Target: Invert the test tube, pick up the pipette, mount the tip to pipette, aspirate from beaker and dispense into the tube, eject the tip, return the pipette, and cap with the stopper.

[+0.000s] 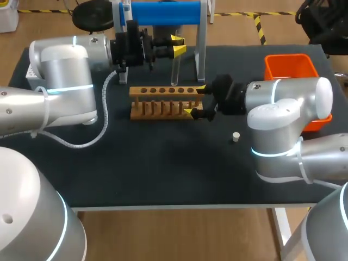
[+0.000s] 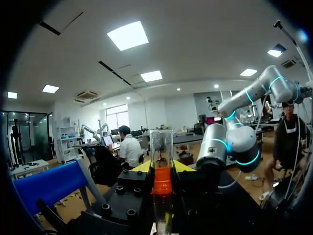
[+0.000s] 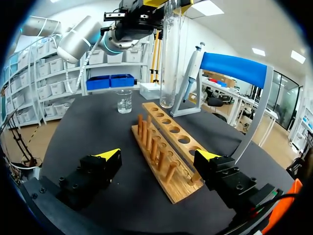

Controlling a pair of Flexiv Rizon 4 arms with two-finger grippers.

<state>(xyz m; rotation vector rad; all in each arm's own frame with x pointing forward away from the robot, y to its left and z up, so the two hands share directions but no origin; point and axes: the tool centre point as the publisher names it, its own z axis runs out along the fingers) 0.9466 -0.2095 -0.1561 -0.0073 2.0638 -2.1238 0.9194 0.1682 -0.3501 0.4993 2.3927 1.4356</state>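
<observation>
Head view: above-behind, looking down. Wrist views: low, close — all share test tube [image 1: 175,70].

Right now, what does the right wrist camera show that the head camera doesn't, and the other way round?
Only the right wrist view shows the beaker, standing on the table beyond the rack's far end. In the head view I cannot find it.

Only the head view shows the small white stopper, lying on the table beside my right arm.

Both show the wooden rack, the test tube gripped in my left hand, the blue stand, and my right hand open at the rack's near end.
</observation>
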